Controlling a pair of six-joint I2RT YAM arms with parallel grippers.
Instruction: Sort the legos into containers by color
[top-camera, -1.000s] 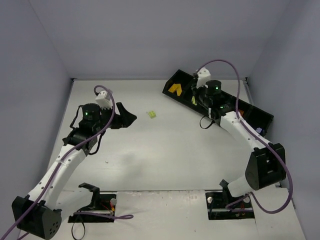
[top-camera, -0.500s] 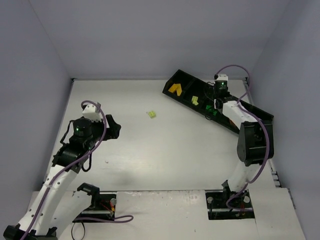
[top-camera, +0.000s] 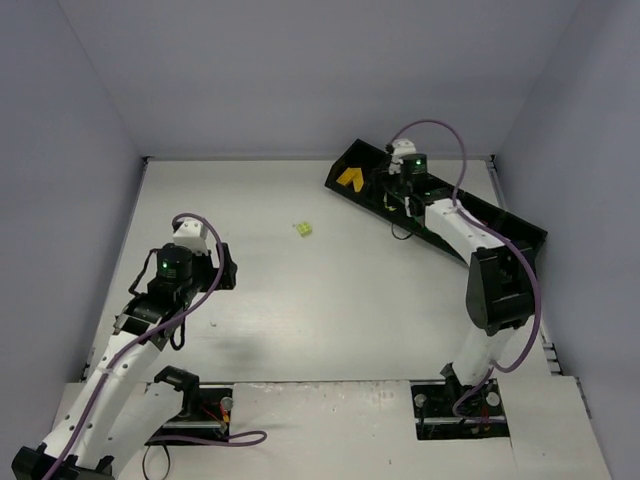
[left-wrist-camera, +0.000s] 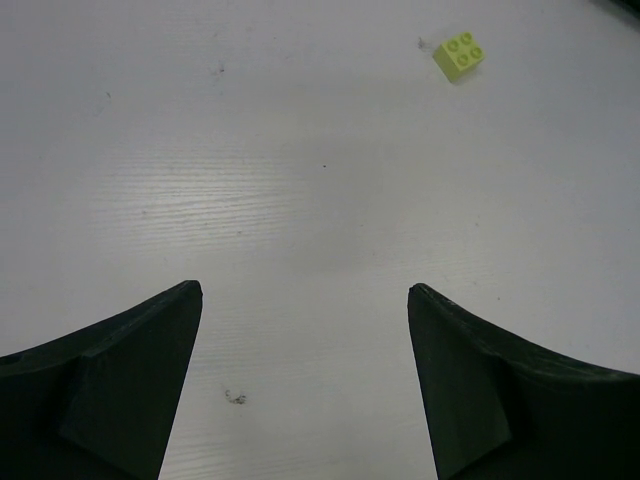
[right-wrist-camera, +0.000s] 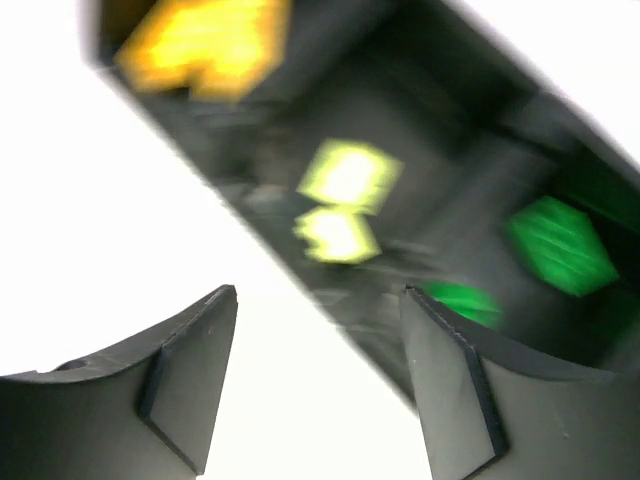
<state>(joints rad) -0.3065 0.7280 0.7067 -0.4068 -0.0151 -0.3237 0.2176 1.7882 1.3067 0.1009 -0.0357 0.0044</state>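
Note:
One lime lego (top-camera: 302, 229) lies alone on the white table, and shows at the upper right in the left wrist view (left-wrist-camera: 460, 53). My left gripper (top-camera: 227, 272) (left-wrist-camera: 305, 290) is open and empty, well short of that lego, to its near left. The black divided tray (top-camera: 520, 232) holds yellow legos (top-camera: 349, 178) (right-wrist-camera: 205, 45), lime legos (right-wrist-camera: 350, 175) and dark green legos (right-wrist-camera: 560, 245) in separate sections. My right gripper (top-camera: 398, 212) (right-wrist-camera: 320, 292) hangs open with nothing in it over the tray's near wall, by the lime section. The right wrist view is blurred.
The tray runs diagonally across the table's (top-camera: 330, 300) far right. Grey walls close in the left, back and right sides. Both arm bases (top-camera: 190, 410) sit on mounts at the near edge.
My left arm has pulled back toward the near left, away from the lone lime lego, jaws wider. My right gripper has gone from shut to open and shifted along the tray.

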